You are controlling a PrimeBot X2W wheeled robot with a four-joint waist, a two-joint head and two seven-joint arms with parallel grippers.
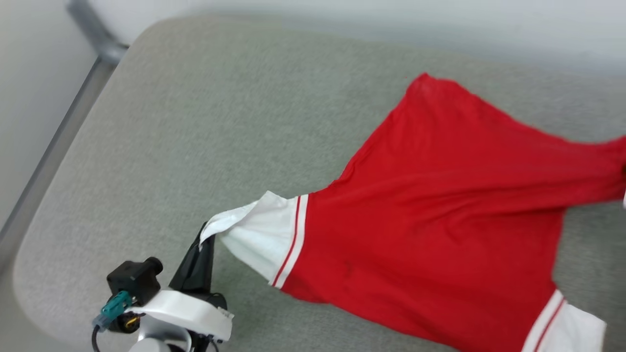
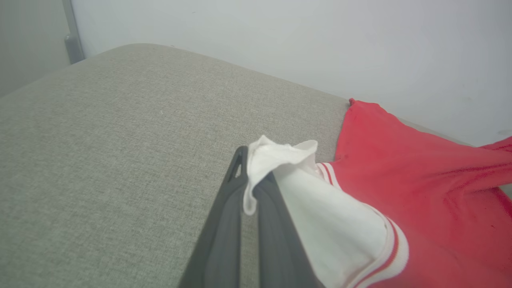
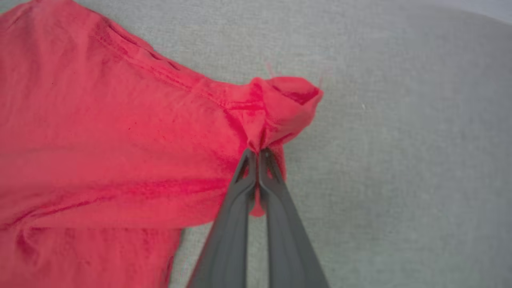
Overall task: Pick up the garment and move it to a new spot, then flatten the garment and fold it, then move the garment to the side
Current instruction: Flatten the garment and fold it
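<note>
- Left gripper (image 1: pixel 204 242): nearest the head camera, at lower left. Jaws are clenched on the white sleeve hem of the garment (image 1: pixel 440 210).
- Right gripper (image 3: pixel 256 151): jaws are clenched on a bunched red corner of the fabric.
- Garment location: on the grey cushion (image 1: pixel 220 122), right of centre.
- Key relation: the garment's long axis runs between the two grips, left to right. Drawing the grippers apart along this axis should tension and flatten it.

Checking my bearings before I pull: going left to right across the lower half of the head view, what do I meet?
Grey metal bar → left gripper → white sleeve → garment's red body → second white sleeve.
</note>
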